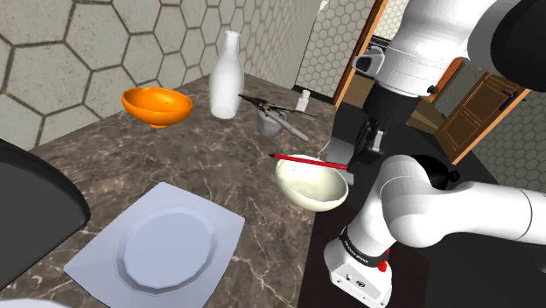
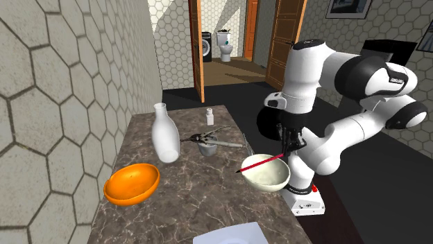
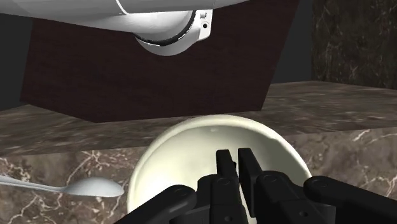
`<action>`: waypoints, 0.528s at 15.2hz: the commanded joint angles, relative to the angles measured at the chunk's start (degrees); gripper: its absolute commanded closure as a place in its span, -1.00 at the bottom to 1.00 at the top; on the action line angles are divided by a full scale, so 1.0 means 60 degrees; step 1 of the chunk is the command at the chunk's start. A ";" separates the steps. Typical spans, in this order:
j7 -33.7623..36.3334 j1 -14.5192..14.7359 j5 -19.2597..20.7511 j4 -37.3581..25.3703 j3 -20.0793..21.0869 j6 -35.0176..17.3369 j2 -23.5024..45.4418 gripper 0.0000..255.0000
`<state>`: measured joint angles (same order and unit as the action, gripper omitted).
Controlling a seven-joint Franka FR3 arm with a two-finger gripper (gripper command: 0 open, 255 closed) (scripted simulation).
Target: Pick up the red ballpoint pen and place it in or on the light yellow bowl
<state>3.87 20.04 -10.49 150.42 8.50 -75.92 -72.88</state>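
The marble counter (image 1: 105, 166) carries the pale bowl (image 1: 311, 197) at its edge nearest the stand, and the gripper (image 3: 235, 156) hangs right over the bowl's hollow. Its jaws are pinched to a narrow slit. I judge them clenched on the red pen (image 2: 264, 163), whose high end runs up to them while the low end reaches the bowl's rim.

The step in hand looks like the release. It would be best to lower a little first, so the pen (long and thin, apt to see-saw on a rim) drops only a short way. Then part the fingers fully and lift straight up.

The second exterior view gives the pen's slant. The shoulder view gives its tip poking past the rim. The wrist view adds the bowl's inside and a spoon (image 3: 95, 187) just beside it.
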 commanded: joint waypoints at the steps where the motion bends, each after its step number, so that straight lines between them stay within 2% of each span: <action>1: -0.0006 0.0022 -0.0043 0.0312 0.0043 -0.0163 -0.0149 1.00; 8: -0.0035 0.0117 -0.0203 0.1405 0.0205 -0.0744 -0.0660 1.00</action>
<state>3.69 20.64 -11.48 157.68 9.48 -79.57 -76.48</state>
